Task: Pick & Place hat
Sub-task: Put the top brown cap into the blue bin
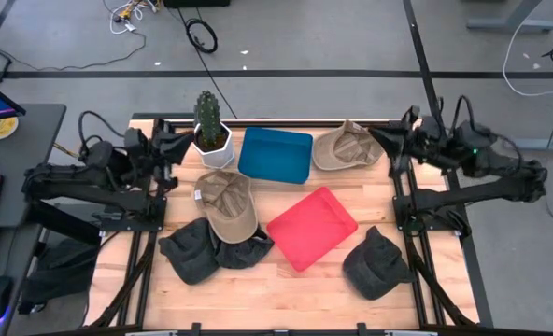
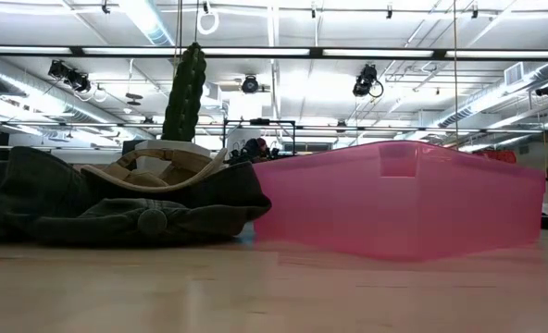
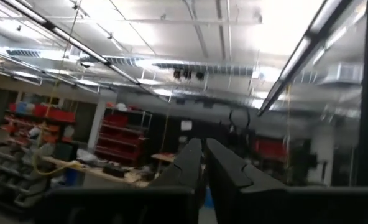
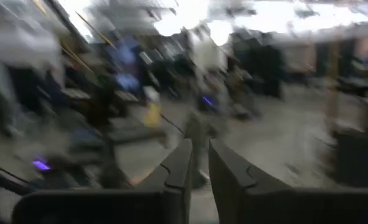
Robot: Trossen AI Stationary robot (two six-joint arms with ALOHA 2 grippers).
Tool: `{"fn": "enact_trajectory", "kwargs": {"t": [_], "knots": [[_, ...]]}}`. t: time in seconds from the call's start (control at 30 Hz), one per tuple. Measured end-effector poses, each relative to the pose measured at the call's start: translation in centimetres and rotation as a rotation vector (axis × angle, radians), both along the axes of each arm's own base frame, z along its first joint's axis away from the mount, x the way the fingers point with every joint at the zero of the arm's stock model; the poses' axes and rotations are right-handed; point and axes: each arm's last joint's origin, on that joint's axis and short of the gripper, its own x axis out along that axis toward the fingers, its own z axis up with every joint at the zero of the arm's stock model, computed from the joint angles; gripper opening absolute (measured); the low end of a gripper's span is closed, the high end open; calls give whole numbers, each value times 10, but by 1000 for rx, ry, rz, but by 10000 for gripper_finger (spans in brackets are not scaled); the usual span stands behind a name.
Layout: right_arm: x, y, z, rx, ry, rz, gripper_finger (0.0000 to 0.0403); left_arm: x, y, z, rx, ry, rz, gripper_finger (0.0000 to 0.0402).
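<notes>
Several hats lie on the wooden table. A tan cap [image 1: 228,205] rests brim-down against a dark hat [image 1: 197,250] at centre-left, and both show in the low view as tan cap [image 2: 158,171] and dark hat [image 2: 117,208]. A second tan cap [image 1: 347,147] lies at the far right, and another dark hat [image 1: 377,263] sits near the front right. My left gripper [image 1: 185,147] hangs raised over the far-left corner, fingers almost together [image 3: 204,163]. My right gripper [image 1: 381,140] hangs raised over the far-right corner, with a narrow gap between its fingers [image 4: 201,163]. Neither holds anything.
A blue bin [image 1: 276,154] stands at the far centre. A red bin [image 1: 312,227] stands in the middle and shows as a pink wall [image 2: 404,199] in the low view. A cactus in a white pot [image 1: 211,131] stands beside my left gripper. Bare wood lies along the front edge.
</notes>
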Motion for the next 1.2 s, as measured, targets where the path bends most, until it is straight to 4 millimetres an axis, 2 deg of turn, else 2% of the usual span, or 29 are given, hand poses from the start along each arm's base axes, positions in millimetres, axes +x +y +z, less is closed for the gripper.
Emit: {"fn": "enact_trajectory", "kwargs": {"t": [0.13, 0.3, 0.5, 0.63, 0.77, 0.87, 1.0, 1.2], "knots": [[3, -10, 21, 83, 185, -168, 86, 16, -1, 6, 20, 130, 7, 74], [4, -27, 27, 239, 343, -370, 123, 30, -1, 3, 21, 237, 4, 129], [16, -47, 8, 426, 542, -406, 171, 37, -2, -1, 27, 267, -7, 171], [22, -63, -5, 481, 662, -489, 199, 38, -3, -2, 44, 276, -48, 178], [27, -84, -13, 490, 711, -585, 210, 39, -4, -3, 51, 292, -62, 178], [31, -102, -20, 533, 757, -584, 210, 39, -4, -4, 50, 299, -62, 178], [35, -120, -30, 549, 841, -476, 208, 41, -4, -5, 50, 308, -60, 178], [47, -129, -46, 505, 978, -306, 209, 44, -3, -7, 34, 323, -19, 178]]}}
